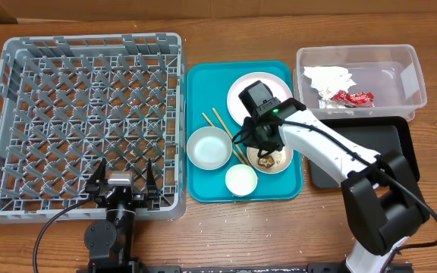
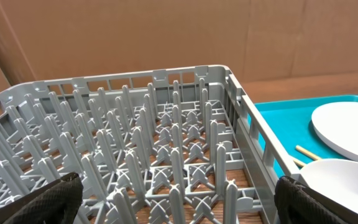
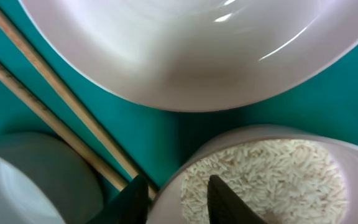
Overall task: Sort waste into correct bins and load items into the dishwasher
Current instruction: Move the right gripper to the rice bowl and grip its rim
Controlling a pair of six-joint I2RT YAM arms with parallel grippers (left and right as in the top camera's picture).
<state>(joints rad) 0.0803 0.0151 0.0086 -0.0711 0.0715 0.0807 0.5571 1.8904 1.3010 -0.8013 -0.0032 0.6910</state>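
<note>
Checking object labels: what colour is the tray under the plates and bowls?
Teal; the tray shows best in the overhead view.

We see a grey lattice rack (image 1: 82, 114) at nine o'clock, a teal tray (image 1: 207, 182) at centre, white rice (image 3: 272, 174) speckling a pale pink plate (image 3: 260, 132), and a red wrapper (image 1: 353, 97) at two o'clock.

Wooden table (image 1: 226, 235), brown wall (image 2: 135, 31)

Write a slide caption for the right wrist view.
Right pincer straddles the rim of the rice-strewn dish on the teal tray, beside two chopsticks and a plate.
</note>
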